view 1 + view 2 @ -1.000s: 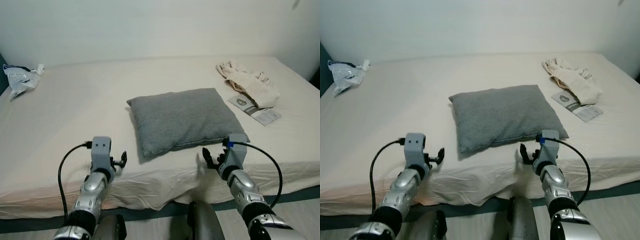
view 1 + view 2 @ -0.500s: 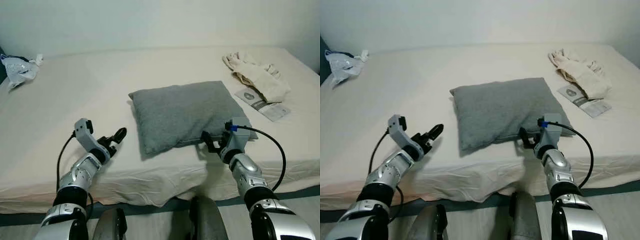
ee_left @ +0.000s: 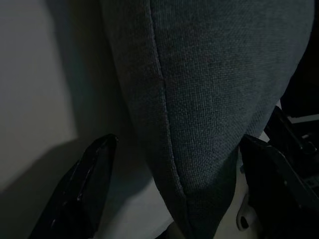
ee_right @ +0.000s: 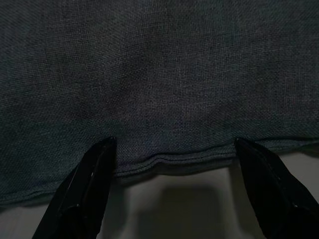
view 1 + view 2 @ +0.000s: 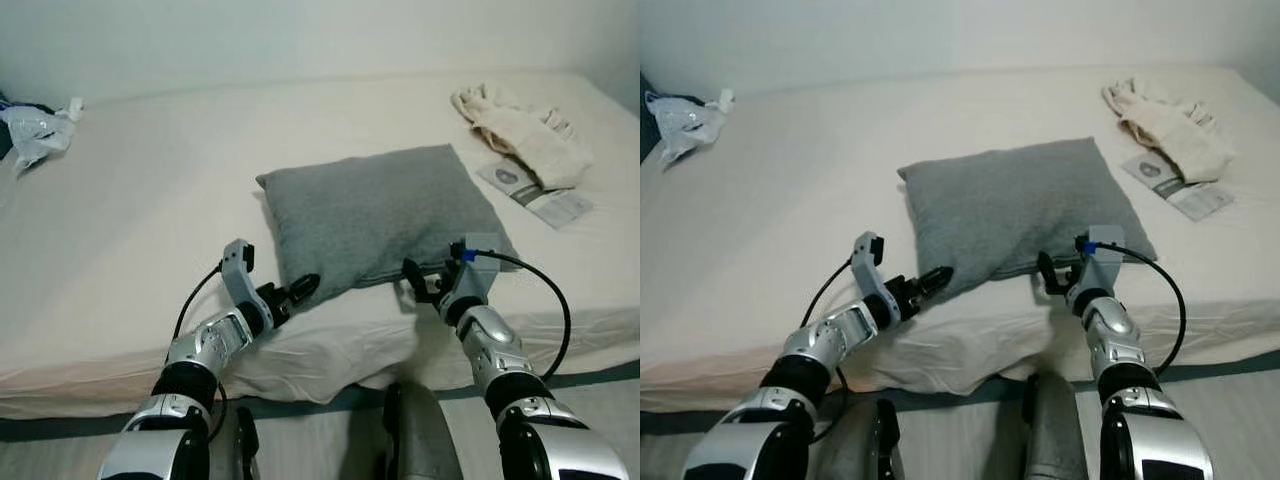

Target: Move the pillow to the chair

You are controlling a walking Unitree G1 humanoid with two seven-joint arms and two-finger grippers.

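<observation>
Left end effector [image 5: 300, 289] swung in to grey pillow [image 5: 385, 220] corner; right end effector [image 5: 417, 283] at front edge; both spread wide, ready to grip.

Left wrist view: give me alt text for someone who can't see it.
A grey pillow corner and its seam sit between the left gripper's two open black fingers, close up. Pale bed sheet lies beside the pillow, in shadow.
</observation>
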